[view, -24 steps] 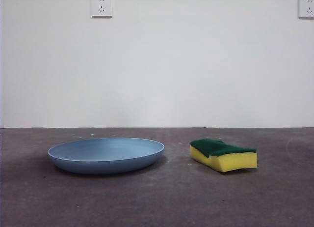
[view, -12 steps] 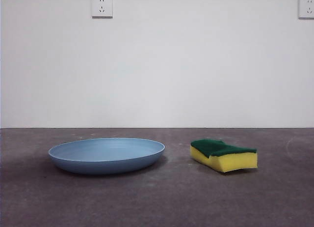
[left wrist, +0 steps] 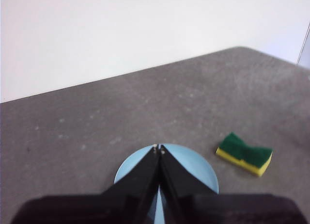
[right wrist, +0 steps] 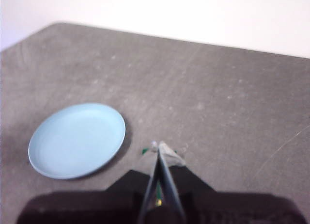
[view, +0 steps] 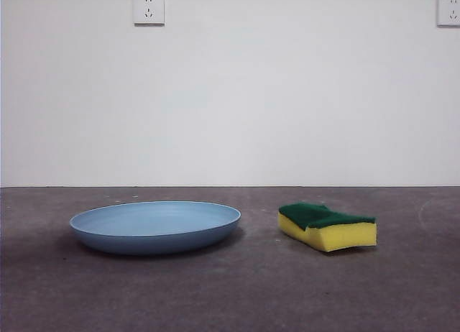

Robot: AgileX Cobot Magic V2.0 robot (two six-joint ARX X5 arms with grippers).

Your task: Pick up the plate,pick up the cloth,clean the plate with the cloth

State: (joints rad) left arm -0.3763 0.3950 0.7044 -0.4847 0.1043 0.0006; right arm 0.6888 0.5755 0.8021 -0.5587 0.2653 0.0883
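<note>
The light-blue plate (view: 155,226) lies flat on the grey table, left of centre in the front view. To its right rests the cloth (view: 328,226), a yellow sponge with a dark green top. My left gripper (left wrist: 159,148) hangs high above the plate (left wrist: 193,170), jaws shut and holding nothing; the cloth (left wrist: 244,153) lies off to one side. My right gripper (right wrist: 158,146) is also shut and empty, high over the table, with its jaws covering nearly all of the cloth; the plate (right wrist: 76,139) shows beside it. Neither arm appears in the front view.
A white wall stands behind the table, with two sockets (view: 149,8) high up. The grey table top (view: 259,289) stretches wide in front of both objects.
</note>
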